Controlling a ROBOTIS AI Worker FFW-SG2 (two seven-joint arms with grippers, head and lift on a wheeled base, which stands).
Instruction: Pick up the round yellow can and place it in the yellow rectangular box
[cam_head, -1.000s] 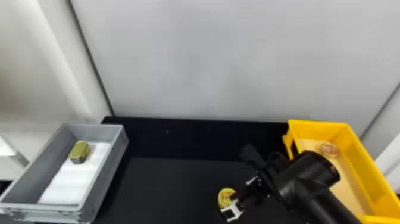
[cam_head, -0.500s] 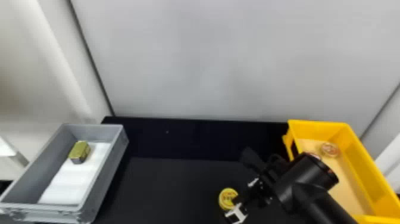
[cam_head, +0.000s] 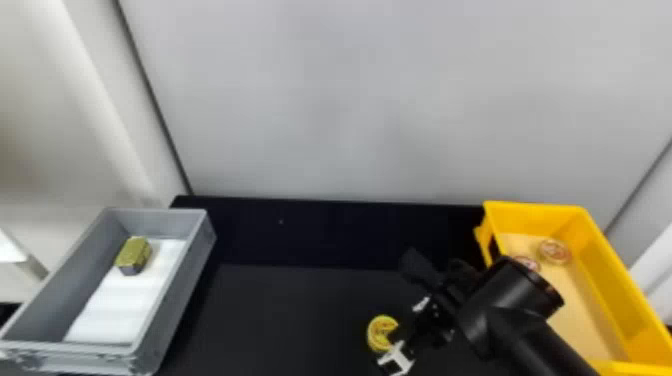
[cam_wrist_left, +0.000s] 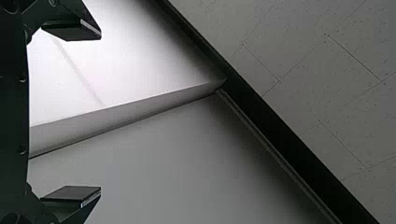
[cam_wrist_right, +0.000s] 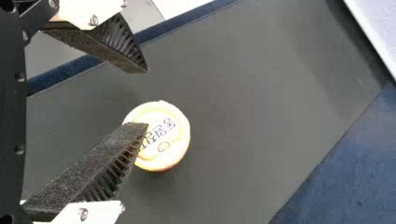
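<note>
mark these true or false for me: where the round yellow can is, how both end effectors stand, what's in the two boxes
1. The right end effector is open. True.
2. The round yellow can lies inside the yellow rectangular box. False: the can rests on the dark table.
3. The grey box holds a greenish-gold block. True.
4. The left end effector is shut. False: it is open.
5. At least two round items lie in the yellow rectangular box. True.
</note>
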